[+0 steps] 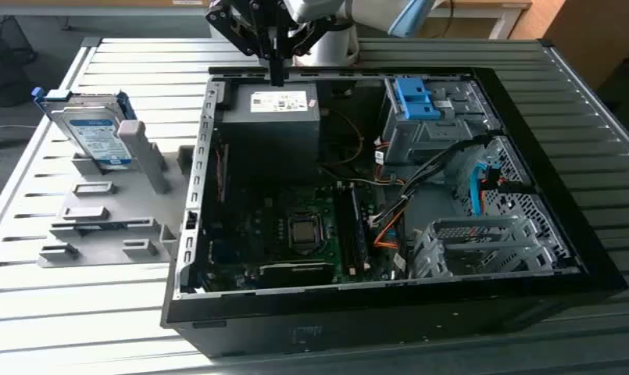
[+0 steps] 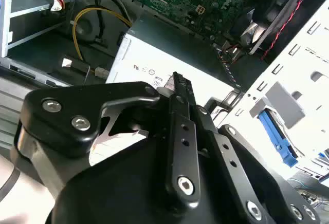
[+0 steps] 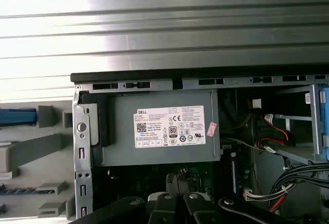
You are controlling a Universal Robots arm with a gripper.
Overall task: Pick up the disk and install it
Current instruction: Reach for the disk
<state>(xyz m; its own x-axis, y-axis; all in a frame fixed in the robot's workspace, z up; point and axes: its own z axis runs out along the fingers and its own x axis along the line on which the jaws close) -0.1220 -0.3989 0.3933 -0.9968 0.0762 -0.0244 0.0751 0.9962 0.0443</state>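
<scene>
Separation defines this moment: the disk (image 1: 93, 133) stands on edge in a slot of the grey holder (image 1: 105, 226) on the bench (image 1: 43, 312). It is well apart from the hand (image 1: 277, 76), off to the exterior view's left of it and somewhat nearer the camera. The left wall of the open computer case (image 1: 194, 203) lies between the two. The disk's long axis runs roughly upright, leaning a little, with its labelled face showing to the camera and its blue carrier along the top edge. The hand hangs over the far rim of the case, just above the power supply (image 1: 277, 117), pointing down. Its fingers appear drawn narrow, tips together, with nothing between them. In the second wrist view the supply's pale labelled top lies just beyond the fingertips. By my judgement the pick-up is not yet begun.
</scene>
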